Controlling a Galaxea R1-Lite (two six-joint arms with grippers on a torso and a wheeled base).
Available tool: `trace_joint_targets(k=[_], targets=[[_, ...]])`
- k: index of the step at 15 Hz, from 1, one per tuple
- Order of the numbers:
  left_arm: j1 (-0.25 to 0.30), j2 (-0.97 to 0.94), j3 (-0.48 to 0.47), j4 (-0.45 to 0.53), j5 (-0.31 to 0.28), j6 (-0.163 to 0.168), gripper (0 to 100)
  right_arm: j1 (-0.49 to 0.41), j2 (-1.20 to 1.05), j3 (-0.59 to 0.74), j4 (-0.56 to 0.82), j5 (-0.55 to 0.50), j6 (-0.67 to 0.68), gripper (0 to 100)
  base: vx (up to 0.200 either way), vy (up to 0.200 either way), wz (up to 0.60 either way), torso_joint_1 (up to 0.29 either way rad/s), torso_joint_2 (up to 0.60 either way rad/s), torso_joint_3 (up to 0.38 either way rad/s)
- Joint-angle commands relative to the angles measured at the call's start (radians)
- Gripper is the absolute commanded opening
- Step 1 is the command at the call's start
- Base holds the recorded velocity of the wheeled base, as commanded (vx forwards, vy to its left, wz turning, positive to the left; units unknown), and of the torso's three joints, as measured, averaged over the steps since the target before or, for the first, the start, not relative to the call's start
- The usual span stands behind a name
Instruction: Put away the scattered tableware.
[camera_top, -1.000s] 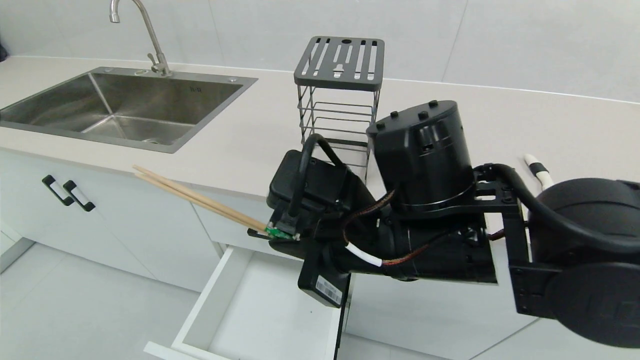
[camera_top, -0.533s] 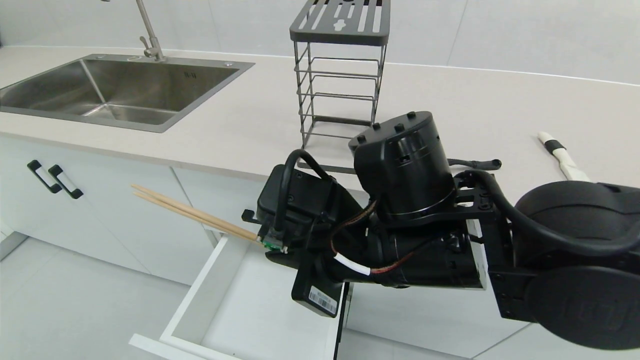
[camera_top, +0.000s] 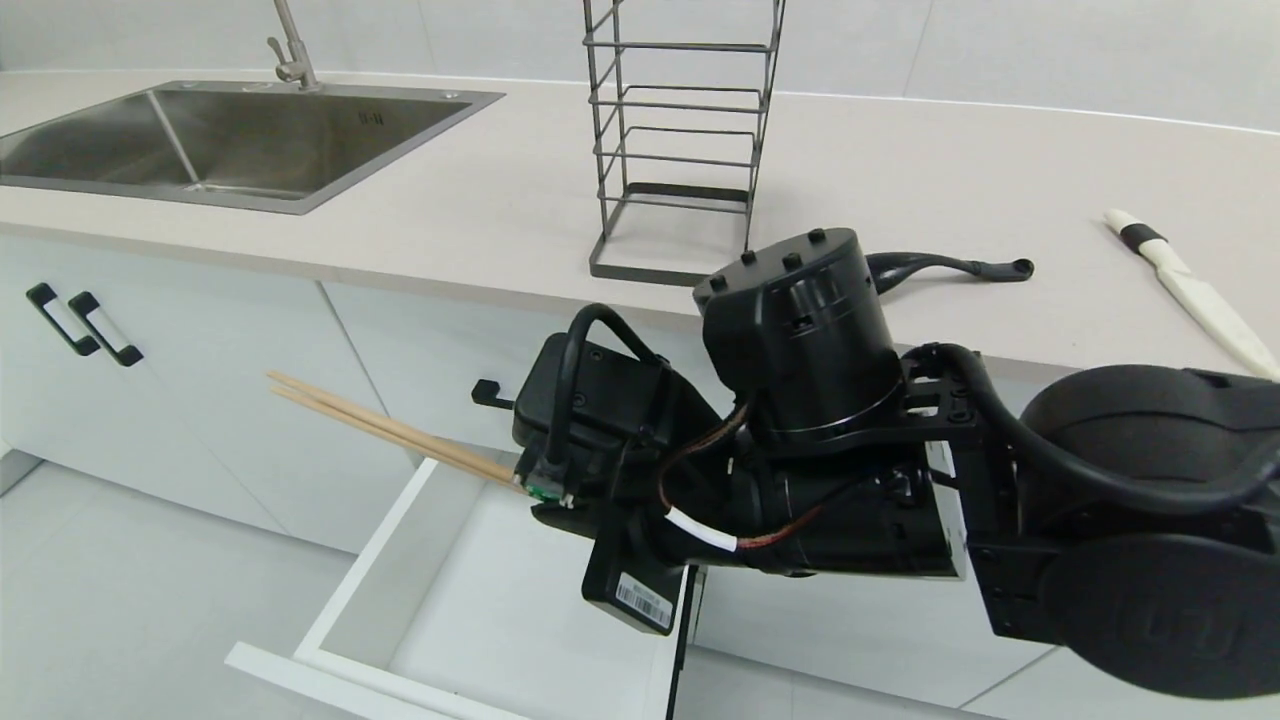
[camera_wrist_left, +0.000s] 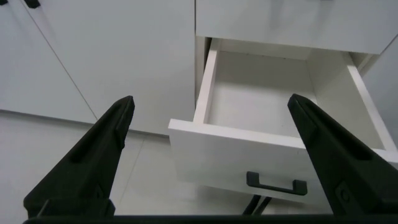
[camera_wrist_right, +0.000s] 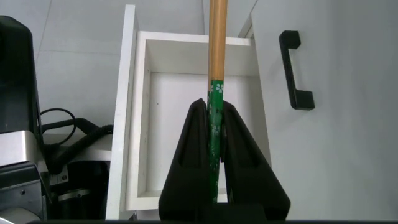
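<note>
Gripped the chopsticks (camera_top: 390, 432) in the right tool (camera_wrist_right: 214, 104), jaws shut tight on the green-patterned end, with the bare wooden lengths jutting straight out past the fingertips. Held them as a close pair, in the air, touching nothing else. In the head view, hung above the open white drawer (camera_top: 365, 575), with the tips pointing out to the robot's left, past the drawer's left wall and in front of the white cabinet doors with their cabinet handles (camera_top: 80, 322). In the right wrist view, ran lengthwise over the drawer's bare inside, beside a single black handle (camera_wrist_right: 293, 68) on the neighbouring white front. Reached across with the right arm from the right side of the head view, forearm lying low and roughly level in front of the table (camera_top: 450, 235) edge, wrist over the drawer, tool aimed leftward. Hung the left tool (camera_wrist_left: 211, 102) spread wide with nothing between its fingers, facing down on the drawer's front panel and the floor beside it. On the table, well apart from the chopsticks: a wire rack (camera_top: 690, 192) near the middle, a black utensil (camera_top: 950, 266) just to its right, a white knife (camera_top: 1190, 290) farther right near the edge, and a sink (camera_top: 250, 130) at the far left.
</note>
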Motion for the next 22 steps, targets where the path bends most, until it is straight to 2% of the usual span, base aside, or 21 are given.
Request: trace_joint_targets(k=[1,6,14,22], targets=[[0.0,0.001,0.0,-0.001,0.0,0.001,100,-0.002,0.008,0.001,0.001,-0.001,0.0,0,0.0,0.0,0.0,-0.261,0.33,0.193],[0.0,0.001,0.0,-0.001,0.0,0.0,100,-0.025,0.045,0.007,0.005,-0.001,-0.002,0,0.0,0.0,0.0,-0.187,0.32,0.122],[0.0,0.001,0.0,0.0,0.0,0.0,100,-0.082,0.189,-0.031,0.002,0.001,-0.02,0,0.0,0.0,0.0,-0.009,0.09,0.021],[0.0,0.001,0.0,-0.001,0.0,0.0,100,-0.082,0.325,-0.077,-0.002,0.001,-0.068,0,0.0,0.0,0.0,0.0,0.0,0.0]])
